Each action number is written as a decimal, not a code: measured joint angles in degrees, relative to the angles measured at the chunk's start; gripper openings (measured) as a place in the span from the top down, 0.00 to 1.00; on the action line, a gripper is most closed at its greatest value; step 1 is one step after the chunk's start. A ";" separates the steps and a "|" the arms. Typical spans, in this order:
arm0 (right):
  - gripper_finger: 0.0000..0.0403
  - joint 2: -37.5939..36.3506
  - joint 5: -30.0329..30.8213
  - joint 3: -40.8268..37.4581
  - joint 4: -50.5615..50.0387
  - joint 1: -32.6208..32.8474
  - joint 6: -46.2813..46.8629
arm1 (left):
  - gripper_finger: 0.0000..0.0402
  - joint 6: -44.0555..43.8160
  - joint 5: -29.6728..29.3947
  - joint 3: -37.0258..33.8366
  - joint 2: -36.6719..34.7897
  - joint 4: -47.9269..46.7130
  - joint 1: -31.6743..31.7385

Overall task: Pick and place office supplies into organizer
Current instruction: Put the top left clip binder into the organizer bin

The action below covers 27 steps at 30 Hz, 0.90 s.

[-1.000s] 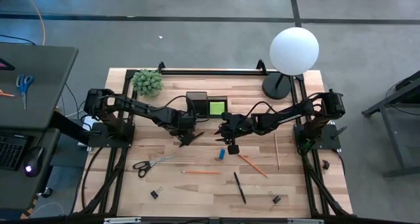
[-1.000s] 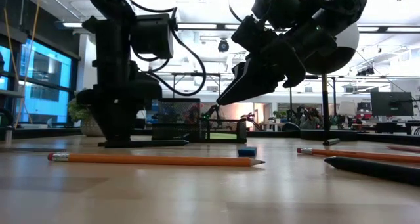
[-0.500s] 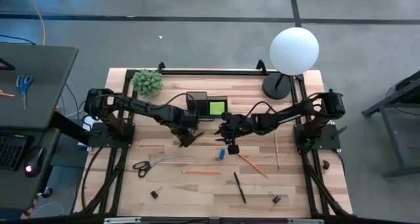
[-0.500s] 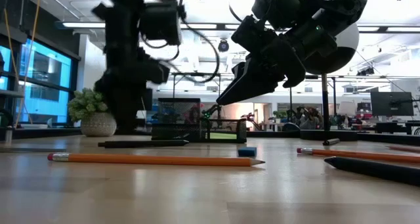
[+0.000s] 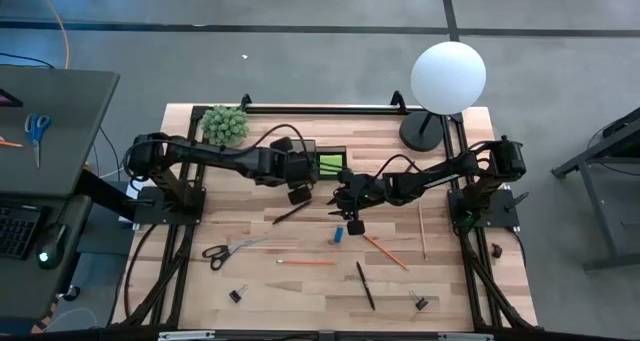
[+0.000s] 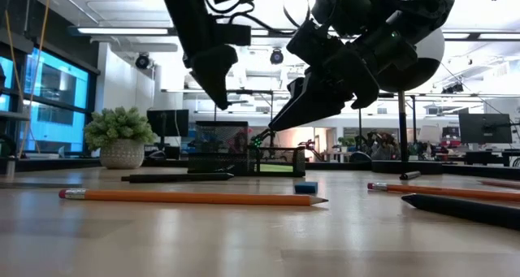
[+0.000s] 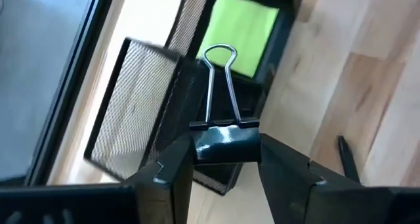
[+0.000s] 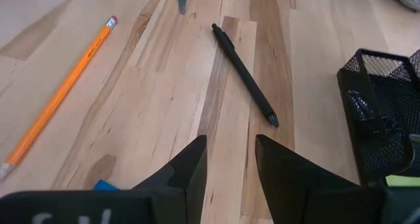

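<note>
My left gripper (image 5: 298, 192) is shut on a black binder clip (image 7: 224, 142) above the black mesh organizer (image 5: 315, 161). The organizer holds a lime-green sticky-note pad (image 7: 246, 33). In the low view the left gripper (image 6: 215, 86) hangs high above the table. My right gripper (image 5: 345, 209) is open and empty just right of it, above the table; its fingers show in the right wrist view (image 8: 230, 175). A black pen (image 5: 291, 212), a blue block (image 5: 339, 233), orange pencils (image 5: 305, 262), black-handled scissors (image 5: 228, 249) and two more binder clips (image 5: 237, 294) lie flat on the table. My left gripper pinches the binder clip's black body (image 7: 225, 148) between its two fingers (image 7: 174, 168), one on each side. The clip's wire handles (image 7: 220, 86) stick out ahead of the fingertips. The fingers come from above, slanting down. The clip is lifted clear, over the organizer's near edge.
A white globe lamp (image 5: 448, 76) with a round black base stands at the far right, a green plant (image 5: 225, 125) at the far left. A dark pen (image 5: 365, 285), a wooden pencil (image 5: 421, 231) and a binder clip (image 5: 419, 302) lie toward the near right.
My left gripper has risen from the table and gone toward the far edge and a little right, to the organizer. The black pen it was standing beside stays on the table. My right arm has kept still.
</note>
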 joint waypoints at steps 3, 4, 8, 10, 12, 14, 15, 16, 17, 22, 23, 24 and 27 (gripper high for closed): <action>0.70 0.00 0.00 0.00 -0.37 0.00 0.00 | 0.67 0.80 -1.04 0.00 0.58 -0.10 0.88; 0.70 0.00 0.02 0.00 -0.30 0.00 0.00 | 0.67 0.80 -1.85 0.00 1.03 -0.42 1.44; 0.70 0.00 0.00 0.00 -0.26 0.00 0.02 | 0.66 0.75 -2.59 0.07 1.96 -2.01 3.78; 0.70 0.00 0.02 0.00 -0.18 0.00 0.02 | 0.66 0.78 -1.55 -0.17 2.32 -3.90 4.62; 0.70 0.00 0.02 0.00 -0.20 0.00 0.02 | 0.66 0.75 -0.91 0.09 3.05 -3.07 4.94; 0.70 0.00 0.02 0.00 -0.20 0.00 0.00 | 0.66 0.76 0.35 -0.13 3.47 -4.06 5.15; 0.70 0.00 0.01 0.00 -0.20 0.00 0.02 | 0.66 0.78 0.46 -0.17 3.71 -4.20 5.39; 0.70 0.00 0.02 0.00 -0.25 0.00 0.02 | 0.66 0.75 0.45 -0.08 3.97 -3.26 5.37; 0.70 0.00 0.00 0.00 -0.26 0.00 0.02 | 0.66 0.75 0.42 -0.04 4.09 -3.01 5.37; 0.70 -0.02 0.02 0.00 -0.46 0.00 0.02 | 0.66 0.57 0.01 -0.07 4.09 -3.08 5.37; 0.70 -0.02 0.00 0.00 -0.52 0.00 0.02 | 0.66 0.37 -0.51 -0.07 4.09 -3.05 5.37; 0.70 -0.02 0.00 0.00 -0.61 0.00 0.02 | 0.66 0.17 -0.99 -0.07 4.09 -3.11 5.37; 0.70 -0.02 0.00 0.00 -0.64 0.00 0.02 | 0.66 0.14 -0.96 -0.07 4.09 -3.13 5.39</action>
